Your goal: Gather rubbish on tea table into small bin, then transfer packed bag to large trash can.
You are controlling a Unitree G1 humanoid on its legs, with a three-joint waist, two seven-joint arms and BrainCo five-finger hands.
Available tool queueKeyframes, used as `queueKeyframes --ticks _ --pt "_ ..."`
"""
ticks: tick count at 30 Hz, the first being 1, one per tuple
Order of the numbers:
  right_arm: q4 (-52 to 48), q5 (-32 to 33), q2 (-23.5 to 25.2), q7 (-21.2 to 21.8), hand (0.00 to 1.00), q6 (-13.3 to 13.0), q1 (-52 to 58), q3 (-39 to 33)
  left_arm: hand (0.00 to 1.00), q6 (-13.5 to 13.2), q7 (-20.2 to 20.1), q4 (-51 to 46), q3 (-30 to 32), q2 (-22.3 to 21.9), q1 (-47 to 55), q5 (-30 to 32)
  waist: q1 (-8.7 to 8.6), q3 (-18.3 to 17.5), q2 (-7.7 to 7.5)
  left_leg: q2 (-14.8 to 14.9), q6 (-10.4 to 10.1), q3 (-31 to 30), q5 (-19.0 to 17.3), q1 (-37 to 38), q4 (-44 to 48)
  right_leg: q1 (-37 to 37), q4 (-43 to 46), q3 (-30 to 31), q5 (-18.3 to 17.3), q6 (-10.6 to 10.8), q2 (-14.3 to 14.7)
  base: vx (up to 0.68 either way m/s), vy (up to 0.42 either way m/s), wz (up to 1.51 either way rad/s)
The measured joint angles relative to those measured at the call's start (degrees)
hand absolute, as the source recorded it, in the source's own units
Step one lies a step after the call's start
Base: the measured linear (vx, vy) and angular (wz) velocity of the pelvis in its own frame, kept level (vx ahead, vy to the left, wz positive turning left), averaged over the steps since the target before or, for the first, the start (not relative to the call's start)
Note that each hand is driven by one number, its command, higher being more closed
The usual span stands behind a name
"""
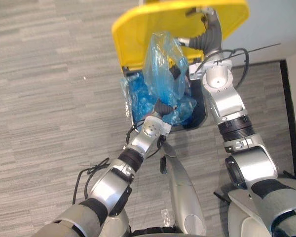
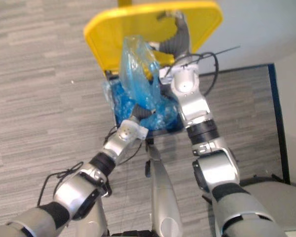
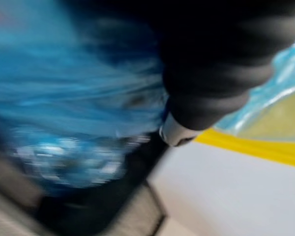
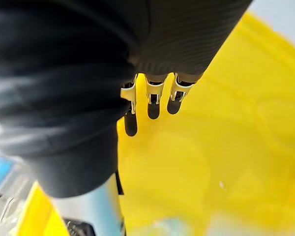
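On the right hand (image 1: 210, 27), the fingers (image 4: 153, 105) lie straight against the raised yellow plastic lid (image 1: 138, 24) at the top of the frame, propping it open. The left hand (image 1: 164, 107) is buried in the thin translucent blue plastic bag (image 1: 162, 64), so I cannot tell how its fingers are set. The bag sits at the mouth of the dark, blue-lined large trash can (image 1: 200, 121), upper middle. It looks light, soft and slippery, and its gathered neck is probably the surest hold.
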Motion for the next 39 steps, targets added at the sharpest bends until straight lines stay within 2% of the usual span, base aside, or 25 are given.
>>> queueKeyframes --ticks 4,15,22,28,31,34,39 --pt "0.00 0.54 0.57 0.37 0.00 -0.03 -1.37 1.92 0.00 0.04 -0.31 0.01 2.15 0.09 -0.02 2.12 -0.17 -0.01 0.00 0.24 0.32 0.90 -0.19 -0.07 0.17 -0.58 0.15 0.57 0.00 -0.02 0.27 0.02 -0.039 -0.07" --pt "2.75 1.00 2.59 1.94 0.00 0.42 -2.78 4.39 0.00 0.36 -0.41 -0.05 2.09 0.24 1.45 3.88 -0.41 -0.08 0.11 -0.11 0.07 1.26 0.13 3.05 -0.93 1.63 0.61 0.86 -0.04 -0.22 0.18 0.01 -0.012 0.00" --pt "2.98 -0.23 2.60 3.39 0.00 0.47 -0.53 5.39 0.00 0.30 -0.19 -2.63 0.90 1.19 2.76 4.87 -0.02 -0.30 0.48 -1.34 0.04 -0.48 2.63 6.38 -4.82 5.33 0.11 -1.15 -0.76 -1.25 -1.18 0.01 -0.040 0.19" --pt "2.98 -4.61 2.31 4.90 0.00 -0.63 5.15 5.06 0.00 -0.10 -0.08 -5.99 -0.79 2.76 4.82 6.71 1.49 -0.59 0.47 -2.02 0.23 -2.63 4.58 8.67 -7.81 8.47 -0.20 -3.23 -1.53 -1.87 -2.03 0.01 -0.057 0.21" --pt "2.98 -5.36 2.34 5.49 0.00 -0.77 8.46 4.06 0.00 -0.10 -0.13 -7.26 -0.87 3.64 7.46 6.66 2.11 -2.04 0.80 -2.71 0.35 -3.07 5.45 8.87 -9.23 8.54 -0.20 -3.94 -1.62 -1.86 -2.70 0.03 -0.050 0.17" --pt "2.99 -7.12 1.26 6.17 0.00 -0.73 13.22 2.11 0.00 -0.34 -0.35 -11.74 -0.69 7.02 11.78 5.30 2.71 -3.27 0.90 -3.31 0.23 -3.90 6.33 9.18 -10.23 9.06 -0.17 -4.55 -1.72 -1.83 -3.35 0.04 -0.040 0.16" --pt "3.00 -9.13 -1.92 6.86 0.00 -0.68 20.98 -1.59 0.00 -2.81 -2.79 -20.94 2.22 12.46 22.08 -0.22 4.30 -4.49 1.35 -4.66 0.62 -4.72 6.75 10.91 -11.21 10.90 0.19 -5.11 -2.21 -1.44 -4.89 0.00 -0.013 0.14"
